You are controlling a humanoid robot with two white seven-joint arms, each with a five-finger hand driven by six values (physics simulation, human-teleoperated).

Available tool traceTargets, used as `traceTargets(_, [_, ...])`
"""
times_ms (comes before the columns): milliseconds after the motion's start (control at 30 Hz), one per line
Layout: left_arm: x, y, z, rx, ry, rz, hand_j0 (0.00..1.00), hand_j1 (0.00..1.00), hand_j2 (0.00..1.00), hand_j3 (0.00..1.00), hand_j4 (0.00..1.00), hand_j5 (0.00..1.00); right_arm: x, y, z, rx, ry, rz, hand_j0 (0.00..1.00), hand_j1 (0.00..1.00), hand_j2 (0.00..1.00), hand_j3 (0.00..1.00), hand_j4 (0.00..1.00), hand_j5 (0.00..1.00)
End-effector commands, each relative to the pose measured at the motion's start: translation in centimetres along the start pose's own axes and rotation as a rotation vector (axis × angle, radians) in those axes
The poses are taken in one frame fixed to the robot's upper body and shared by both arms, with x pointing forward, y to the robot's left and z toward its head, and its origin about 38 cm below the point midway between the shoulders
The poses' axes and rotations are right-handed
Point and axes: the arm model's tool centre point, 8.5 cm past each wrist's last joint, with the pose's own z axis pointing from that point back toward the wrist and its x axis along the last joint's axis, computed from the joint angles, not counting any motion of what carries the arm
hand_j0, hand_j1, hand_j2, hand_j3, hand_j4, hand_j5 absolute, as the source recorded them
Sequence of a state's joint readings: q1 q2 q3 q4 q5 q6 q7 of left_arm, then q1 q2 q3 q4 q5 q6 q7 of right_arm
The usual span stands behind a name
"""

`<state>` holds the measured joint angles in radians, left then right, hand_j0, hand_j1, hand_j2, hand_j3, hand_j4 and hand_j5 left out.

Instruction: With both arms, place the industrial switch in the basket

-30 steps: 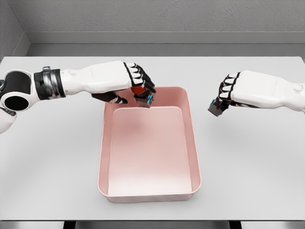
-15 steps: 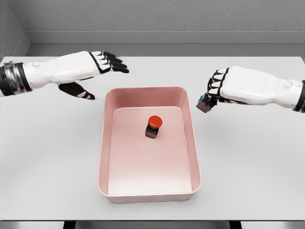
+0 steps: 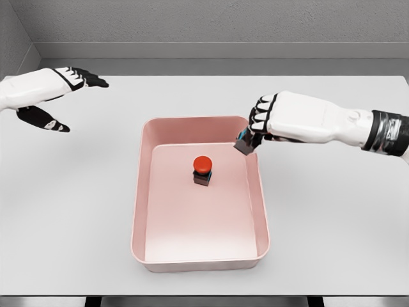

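A pink basket (image 3: pixel 263 211) sits mid-table. Inside it, near the far end, stands an industrial switch (image 3: pixel 202 169) with a red round button on a dark base. A second switch (image 3: pixel 245 144), dark with a teal edge, hangs over the basket's right rim, near the far right corner, and my right hand (image 3: pixel 257 128) is shut on it. My left hand (image 3: pixel 61 96) hovers at the far left of the table, fingers spread and holding nothing.
The white table (image 3: pixel 332 211) runs to a front edge at the bottom of the view. A grey wall stands behind its far edge.
My left hand let the red-button switch go into the basket and drew back to the far left. My right hand carried its switch leftwards to the basket's right rim.
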<state>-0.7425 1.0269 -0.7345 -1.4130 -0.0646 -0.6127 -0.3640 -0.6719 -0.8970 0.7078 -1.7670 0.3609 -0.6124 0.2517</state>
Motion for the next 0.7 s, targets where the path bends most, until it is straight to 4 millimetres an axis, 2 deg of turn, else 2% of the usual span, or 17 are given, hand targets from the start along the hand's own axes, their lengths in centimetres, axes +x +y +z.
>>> traceTargets(0, [-0.2, 0.2, 0.4, 0.004, 0.008, 0.005, 1.00, 1.00, 1.00, 1.00, 1.00, 1.00, 0.5, 0.4, -1.0, -0.015, -0.026, -0.021, 0.47, 0.47, 0.47, 0.47, 0.47, 0.47])
traceTargets(233, [-0.2, -0.3, 0.5, 0.006, 0.006, 0.027, 1.00, 1.00, 1.00, 1.00, 1.00, 1.00, 1.8, 1.1, -3.8, -0.044, -0.088, -0.044, 0.47, 0.47, 0.47, 0.47, 0.47, 0.47])
traceTargets(567, [-0.8, -0.6, 1.1, -0.009, 0.032, 0.030, 1.00, 1.00, 1.00, 1.00, 1.00, 1.00, 2.0, 1.1, -4.4, -0.058, -0.097, -0.050, 0.51, 0.51, 0.51, 0.51, 0.51, 0.51])
traceTargets(633, [-0.8, -0.7, 1.1, -0.013, 0.031, 0.029, 1.00, 1.00, 1.00, 1.00, 1.00, 1.00, 2.4, 1.2, -5.5, -0.074, -0.114, -0.046, 0.65, 0.65, 0.65, 0.65, 0.65, 0.65])
traceTargets(667, [-0.8, -0.7, 1.1, -0.011, 0.031, 0.029, 1.00, 1.00, 1.00, 1.00, 1.00, 1.00, 2.4, 1.4, -6.1, -0.083, -0.116, -0.055, 0.92, 0.92, 0.92, 0.92, 0.92, 0.92])
